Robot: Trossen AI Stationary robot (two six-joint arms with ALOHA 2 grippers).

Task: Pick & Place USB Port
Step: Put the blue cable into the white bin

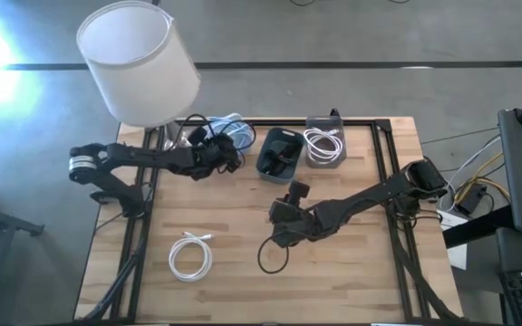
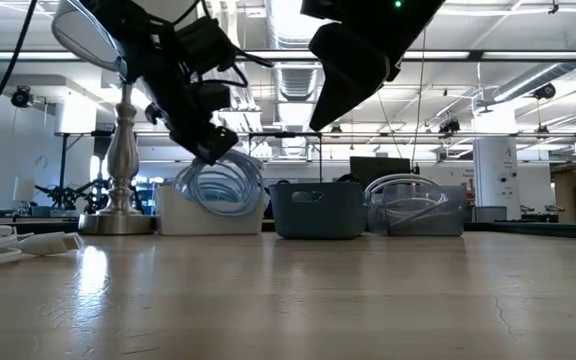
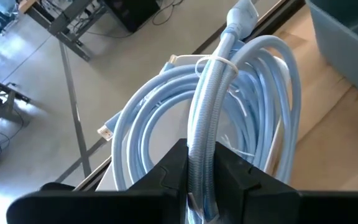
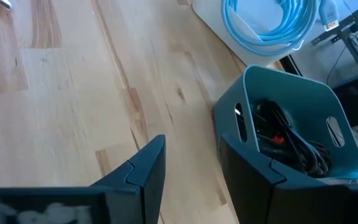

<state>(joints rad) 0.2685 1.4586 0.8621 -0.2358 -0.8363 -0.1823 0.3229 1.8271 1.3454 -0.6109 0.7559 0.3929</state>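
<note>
A coil of light-blue cable [image 3: 166, 112] hangs with its lower part in front of a white bin [image 2: 208, 218] at the table's far left, next to the lamp. My left gripper [image 3: 201, 155] is over that bin and shut on the coil; the high view shows the left gripper [image 1: 229, 152] and the blue coil [image 1: 236, 127]. My right gripper [image 4: 191, 155] is open and holds nothing. It hovers high over the table's middle, just short of the teal bin [image 4: 291, 118] of black cables. It also shows in the high view, right gripper [image 1: 294, 193], and in the low view, right gripper [image 2: 353, 70]. My left gripper pinches a braided run of the blue coil [image 3: 205, 134] between its two fingers, the cable running lengthwise out between them. The fingers come slanting down from the table's left. The coil [image 2: 220, 185] hangs upright below them, its lower turns in front of the white bin.
A lamp with a white shade [image 1: 139, 63] and metal foot [image 2: 120, 190] stands at the far left corner. A grey bin with white cables [image 1: 324, 145] sits right of the teal bin [image 1: 279, 152]. A white cable coil [image 1: 191, 255] lies near the table's near left.
</note>
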